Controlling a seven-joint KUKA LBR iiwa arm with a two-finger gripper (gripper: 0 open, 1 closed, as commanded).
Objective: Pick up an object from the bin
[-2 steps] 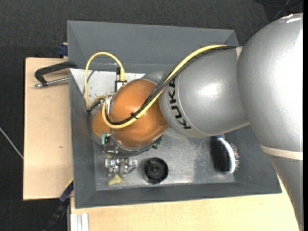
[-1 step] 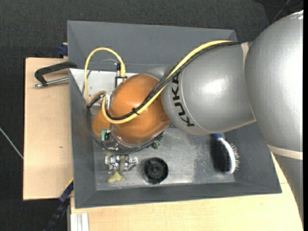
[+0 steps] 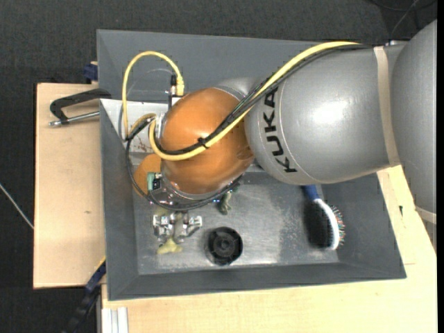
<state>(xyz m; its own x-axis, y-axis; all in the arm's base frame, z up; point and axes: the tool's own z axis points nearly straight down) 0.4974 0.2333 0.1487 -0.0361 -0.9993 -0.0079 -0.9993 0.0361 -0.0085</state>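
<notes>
Close to the near left corner of the bin (image 3: 277, 275) lies a small pale yellow bit (image 3: 168, 248). My gripper (image 3: 177, 232) hangs right over it, with its tip just beside the bit, maybe touching it. I cannot tell if my gripper is open or closed, and I cannot see the bit held in it. A round black thing (image 3: 223, 245) sits by the near wall, just to the right of my gripper. A black brush (image 3: 320, 225) with a blue handle lies near the right wall. Farther back, my orange cover (image 3: 201, 144) and my big grey arm (image 3: 333, 109) hang over the middle. A white card (image 3: 135, 109) leans in the far left corner.
</notes>
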